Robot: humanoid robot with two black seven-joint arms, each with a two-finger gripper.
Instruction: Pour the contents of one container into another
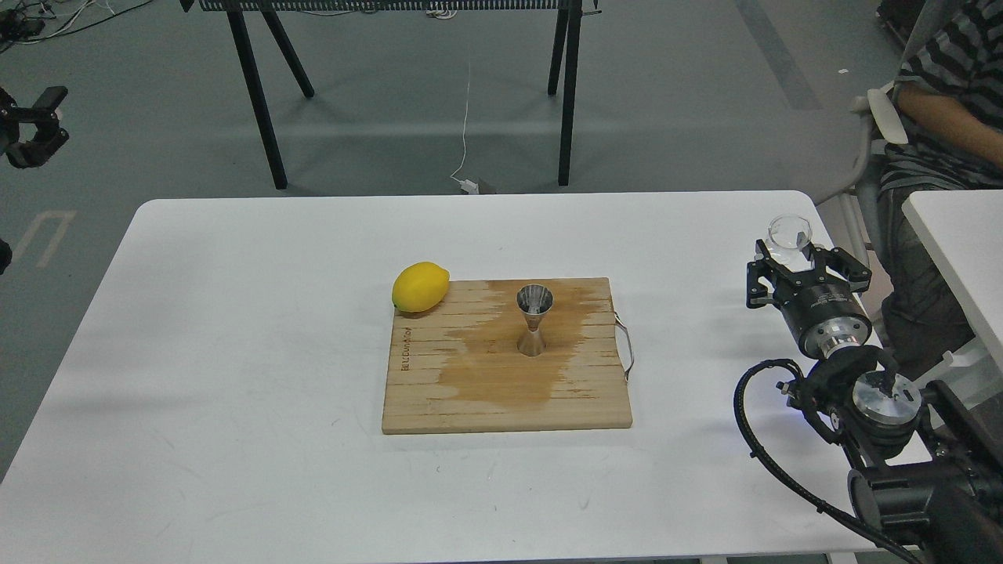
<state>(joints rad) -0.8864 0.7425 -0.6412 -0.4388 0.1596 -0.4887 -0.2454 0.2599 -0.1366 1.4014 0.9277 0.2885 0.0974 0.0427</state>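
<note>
A shiny steel jigger (534, 319) stands upright near the middle of a wooden cutting board (470, 399), on a wet, darker patch of the wood. The small clear glass cup (789, 233) is held up at the right edge of the table by my right gripper (791, 254), whose fingers are shut on its lower part. The cup sits well to the right of the jigger and apart from it. My left gripper (35, 125) hangs far off to the left, over the floor, away from the table; its fingers look dark and hard to separate.
A yellow lemon (421, 287) rests at the board's back left corner. The board has a metal handle (624, 345) on its right side. A seated person (940, 141) is at the far right, next to a second white table (960, 251).
</note>
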